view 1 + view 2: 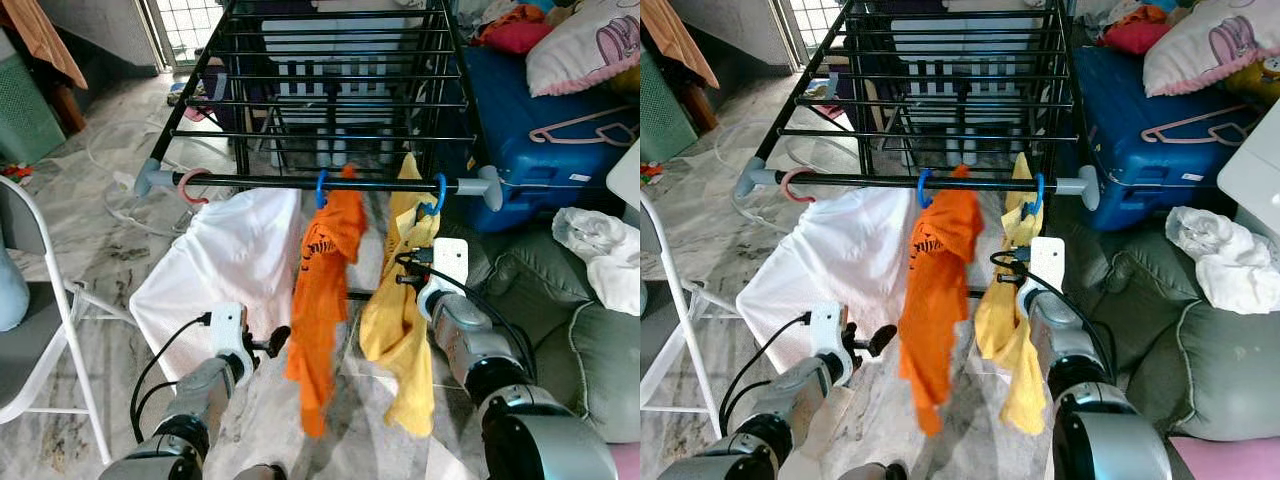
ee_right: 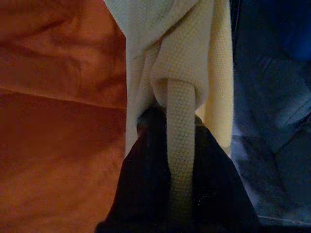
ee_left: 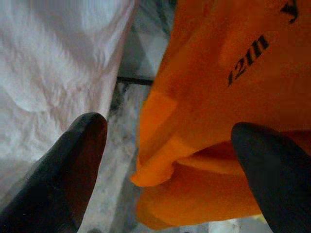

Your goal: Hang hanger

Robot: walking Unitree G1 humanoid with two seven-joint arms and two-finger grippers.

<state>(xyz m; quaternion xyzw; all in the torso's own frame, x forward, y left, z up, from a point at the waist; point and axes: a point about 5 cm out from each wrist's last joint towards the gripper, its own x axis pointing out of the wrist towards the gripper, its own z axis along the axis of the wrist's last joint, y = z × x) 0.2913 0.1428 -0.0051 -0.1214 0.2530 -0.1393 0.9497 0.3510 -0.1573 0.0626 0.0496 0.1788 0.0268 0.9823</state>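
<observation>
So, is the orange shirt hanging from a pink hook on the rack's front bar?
No, the orange shirt hangs from a blue hook on the front bar; the pink hook is empty.

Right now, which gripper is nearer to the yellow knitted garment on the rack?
The right. The right gripper is shut on the yellow knitted garment; the left gripper is open to the left of the orange shirt.

Orange shirt (image 1: 322,290), yellow garment (image 1: 400,320), blue hangers (image 1: 436,195)
</observation>
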